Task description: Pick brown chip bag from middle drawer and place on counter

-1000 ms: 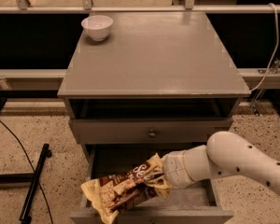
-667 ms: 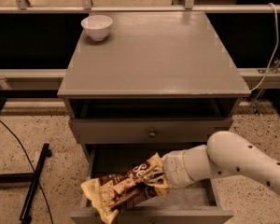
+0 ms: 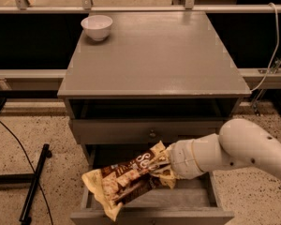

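gripper (image 3: 165, 167): lower centre, clamped on bag (image 3: 124, 181) end | step: lifting out of drawer (image 3: 192, 199) | tip: raise high, clear counter (image 3: 154, 55) lip, avoid bowl (image 3: 97, 26) upper left

White arm (image 3: 253, 146) reaching in from the right of the middle drawer (image 3: 187, 199), forearm sloping down and leftward above its open tray. Its wrist (image 3: 189, 159) ends in the gripper (image 3: 165, 168), clamped on the right end of the brown chip bag (image 3: 126, 179).

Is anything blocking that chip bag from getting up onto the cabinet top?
Nothing visible. The claw is at the brown chip bag over the middle drawer; the counter above holds only a white bowl at its far left corner.
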